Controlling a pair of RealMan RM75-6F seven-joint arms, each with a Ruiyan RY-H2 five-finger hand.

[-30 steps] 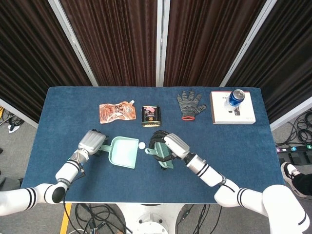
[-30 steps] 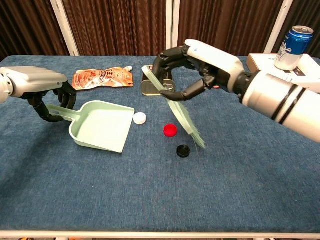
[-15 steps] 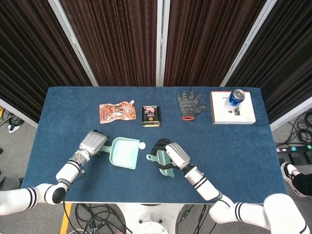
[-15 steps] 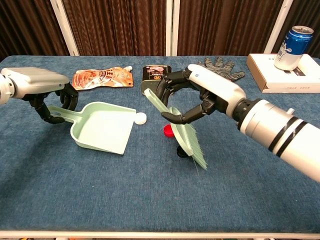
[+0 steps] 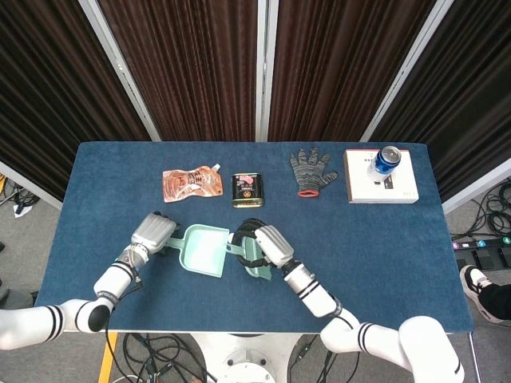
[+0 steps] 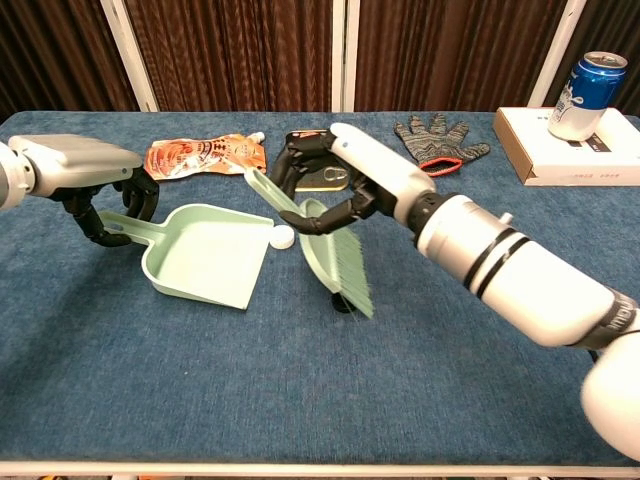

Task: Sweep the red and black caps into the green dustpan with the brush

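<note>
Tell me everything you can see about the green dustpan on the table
The green dustpan is pale mint green and looks like smooth plastic: a shallow scoop with low side walls, a flat open lip and a short handle. It lies flat on the blue table cloth, its open mouth facing the brush and the white cap, which sits right at its lip. The left hand grips the handle. The scoop looks empty.
</note>
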